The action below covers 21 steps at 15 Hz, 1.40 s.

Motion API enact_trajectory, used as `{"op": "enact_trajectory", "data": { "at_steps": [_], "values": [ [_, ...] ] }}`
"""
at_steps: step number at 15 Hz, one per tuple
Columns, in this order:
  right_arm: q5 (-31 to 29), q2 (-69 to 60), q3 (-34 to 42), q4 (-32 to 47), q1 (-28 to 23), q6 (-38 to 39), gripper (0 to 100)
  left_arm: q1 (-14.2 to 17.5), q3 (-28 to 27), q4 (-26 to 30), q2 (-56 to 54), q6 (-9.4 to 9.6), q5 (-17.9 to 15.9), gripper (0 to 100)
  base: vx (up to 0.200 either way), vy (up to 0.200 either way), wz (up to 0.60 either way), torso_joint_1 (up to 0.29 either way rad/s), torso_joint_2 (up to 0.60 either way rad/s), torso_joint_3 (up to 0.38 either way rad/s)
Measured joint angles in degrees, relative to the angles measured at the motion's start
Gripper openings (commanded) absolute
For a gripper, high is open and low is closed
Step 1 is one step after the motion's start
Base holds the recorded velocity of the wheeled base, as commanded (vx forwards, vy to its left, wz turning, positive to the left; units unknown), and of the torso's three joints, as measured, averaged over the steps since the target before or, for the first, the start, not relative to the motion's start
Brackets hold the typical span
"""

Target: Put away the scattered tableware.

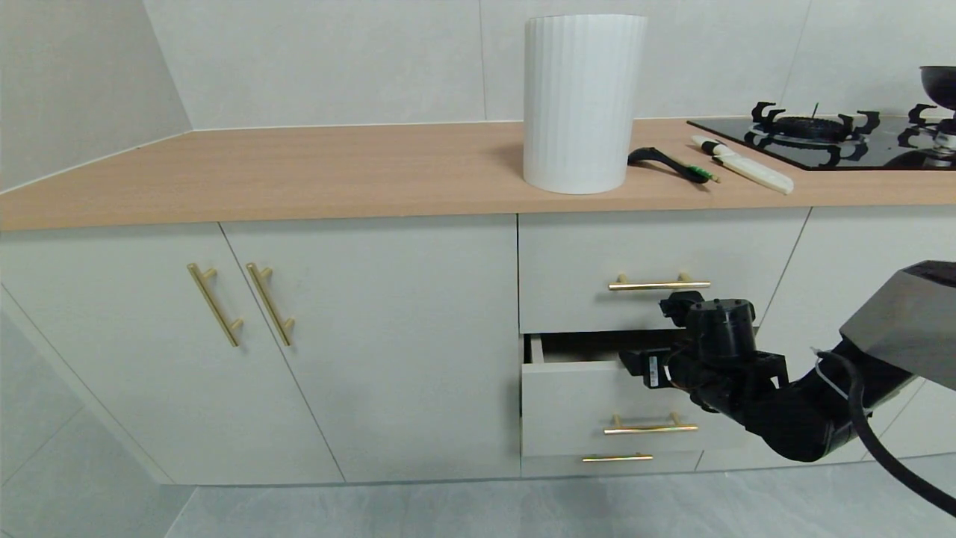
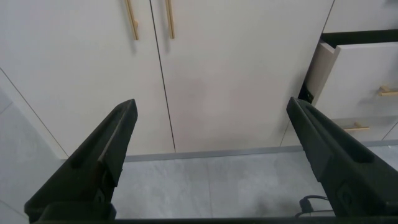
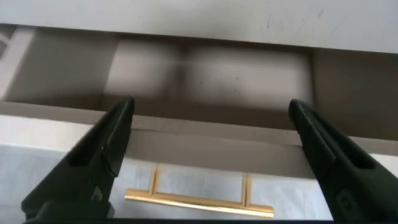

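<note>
On the wooden worktop [image 1: 336,172] your two pieces of tableware lie to the right of a tall white ribbed canister [image 1: 579,104]. They are a black scoop [image 1: 657,158] with a green-tipped handle and, just beside it, a white knife [image 1: 754,175] lying along the near edge of the gas hob [image 1: 821,138]. Both rest free on the wood, well apart from either arm.

Below the canister you see the middle drawer [image 1: 575,403] pulled partly out, with a dark gap showing above its front. The top drawer [image 1: 642,254] above it is closed.

Your right gripper [image 3: 211,106] sits at that gap, just above the drawer front, with its fingers spread wide and nothing between them. The drawer's gold handle [image 3: 199,202] lies below it in the right wrist view.

Your left gripper [image 2: 211,106] is likewise spread wide and holds nothing. It is low down, facing the pair of cabinet doors [image 2: 205,74] and the grey floor [image 2: 211,180], with the open drawer off to one side.
</note>
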Motion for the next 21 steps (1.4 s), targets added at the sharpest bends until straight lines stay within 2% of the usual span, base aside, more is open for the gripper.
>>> {"op": "enact_trajectory", "data": {
  "at_steps": [7, 21],
  "values": [
    [0.1, 0.1, 0.1, 2.4, -0.3, 0.0, 100, 0.0, 0.0, 0.0, 0.0, 0.0, 0.0, 100, 0.0, 0.0, 0.0, 0.0, 0.0, 0.0],
    [2.4, -8.7, -0.2, 27.4, 0.5, -0.2, 100, 0.0, 0.0, 0.0, 0.0, 0.0, 0.0, 100, 0.0, 0.0, 0.0, 0.0, 0.0, 0.0]
  ]
}}
